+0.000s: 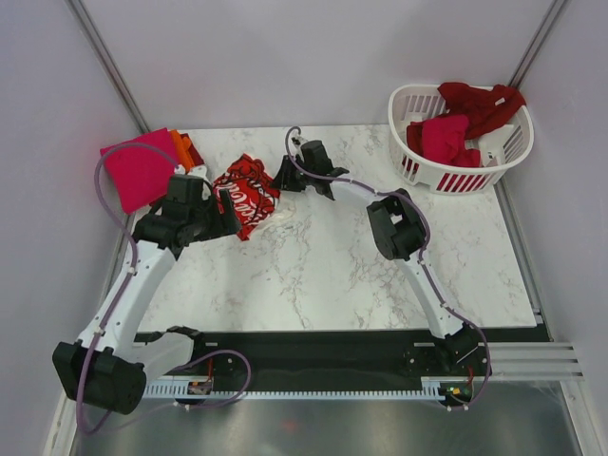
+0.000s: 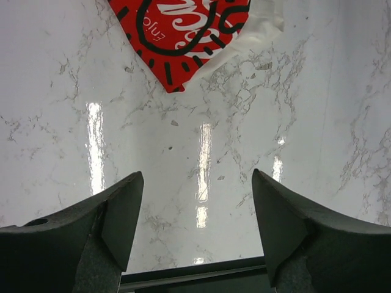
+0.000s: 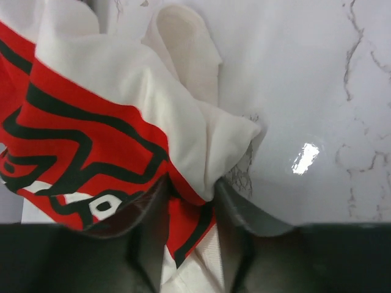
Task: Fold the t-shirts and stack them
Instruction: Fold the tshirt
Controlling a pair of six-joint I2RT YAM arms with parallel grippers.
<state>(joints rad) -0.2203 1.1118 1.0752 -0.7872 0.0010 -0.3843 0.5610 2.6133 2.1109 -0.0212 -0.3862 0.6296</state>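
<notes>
The red Coca-Cola t-shirt [image 1: 249, 194] with white script lies crumpled on the marble table, back centre-left. My right gripper [image 1: 284, 177] is closing on its right edge; the right wrist view shows red, black and white cloth [image 3: 110, 122] between the fingers. My left gripper [image 1: 226, 215] is open and empty at the shirt's near-left side; the left wrist view shows the shirt's tip [image 2: 183, 36] ahead of the spread fingers [image 2: 116, 213]. A folded magenta-pink t-shirt [image 1: 139, 171] lies on an orange one [image 1: 185, 147] at the back left.
A white slatted laundry basket [image 1: 494, 152] stands at the back right, holding a crimson t-shirt [image 1: 445, 139] and a dark red one [image 1: 483, 103]. The marble table [image 1: 342, 275] ends at a black rail near the arm bases.
</notes>
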